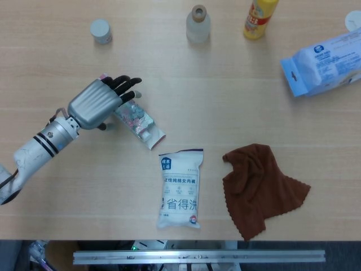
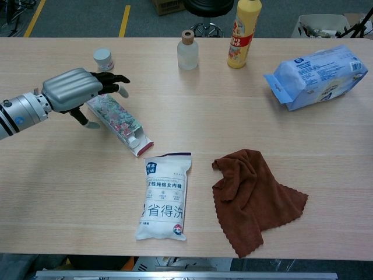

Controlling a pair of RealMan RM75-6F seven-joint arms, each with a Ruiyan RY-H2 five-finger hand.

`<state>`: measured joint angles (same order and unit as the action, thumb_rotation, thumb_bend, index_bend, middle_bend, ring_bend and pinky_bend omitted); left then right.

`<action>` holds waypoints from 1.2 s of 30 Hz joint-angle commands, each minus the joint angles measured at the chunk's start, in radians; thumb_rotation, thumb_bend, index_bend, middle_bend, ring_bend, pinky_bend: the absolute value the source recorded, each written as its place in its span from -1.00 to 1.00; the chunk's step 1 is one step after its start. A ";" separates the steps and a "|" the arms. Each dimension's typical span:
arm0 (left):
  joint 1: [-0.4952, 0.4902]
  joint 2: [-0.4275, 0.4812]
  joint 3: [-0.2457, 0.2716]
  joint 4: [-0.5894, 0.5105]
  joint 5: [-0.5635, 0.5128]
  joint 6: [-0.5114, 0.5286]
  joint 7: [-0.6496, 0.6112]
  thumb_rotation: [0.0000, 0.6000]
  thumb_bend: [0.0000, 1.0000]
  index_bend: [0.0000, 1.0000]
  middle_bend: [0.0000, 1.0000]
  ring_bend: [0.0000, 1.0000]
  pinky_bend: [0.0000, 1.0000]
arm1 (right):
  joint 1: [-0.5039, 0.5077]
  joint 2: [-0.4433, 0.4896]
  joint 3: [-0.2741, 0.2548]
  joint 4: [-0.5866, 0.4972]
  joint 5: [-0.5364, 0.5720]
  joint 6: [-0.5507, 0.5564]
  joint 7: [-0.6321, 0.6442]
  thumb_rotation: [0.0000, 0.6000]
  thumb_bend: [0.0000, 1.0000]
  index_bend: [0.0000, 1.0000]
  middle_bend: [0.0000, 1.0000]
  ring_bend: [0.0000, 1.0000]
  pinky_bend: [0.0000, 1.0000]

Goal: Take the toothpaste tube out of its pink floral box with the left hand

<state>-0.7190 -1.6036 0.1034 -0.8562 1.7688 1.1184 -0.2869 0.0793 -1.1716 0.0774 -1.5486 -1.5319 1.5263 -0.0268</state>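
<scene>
The left hand (image 1: 97, 103) hovers palm-down, fingers spread and holding nothing, over the far end of the pink floral box (image 2: 119, 124) (toothpaste cap (image 2: 134, 141) peeking out), lying toward the table's (image 1: 237, 90) left edge, bare wood around.

Only the left arm (image 1: 34, 152) is showing, coming in from the lower left of the head view and angling up toward the middle left. The left hand (image 1: 96, 103) sits back-side up, silver shell on top, dark fingers (image 1: 125, 83) stretched out and a bit spread toward the upper right. Chest view has the same hand (image 2: 73, 88) at the left edge, thumb (image 2: 81, 119) hanging underneath. Nothing in it.
</scene>
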 commanded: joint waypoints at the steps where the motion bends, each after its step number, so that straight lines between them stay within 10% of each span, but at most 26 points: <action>1: 0.001 -0.009 0.007 0.016 -0.002 -0.002 0.001 1.00 -0.85 -0.56 -0.83 -0.72 -0.30 | 0.000 -0.002 -0.001 0.003 0.001 -0.002 0.003 1.00 -0.61 0.01 -0.16 -0.45 -0.20; 36: -0.007 -0.116 0.057 0.181 -0.005 -0.014 -0.054 1.00 -0.85 -0.70 -0.96 -0.81 -0.45 | -0.007 -0.020 -0.009 0.028 0.016 -0.016 0.028 1.00 -0.61 0.01 -0.16 -0.45 -0.20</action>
<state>-0.7261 -1.7188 0.1599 -0.6758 1.7636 1.1042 -0.3407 0.0722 -1.1918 0.0681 -1.5201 -1.5157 1.5101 0.0009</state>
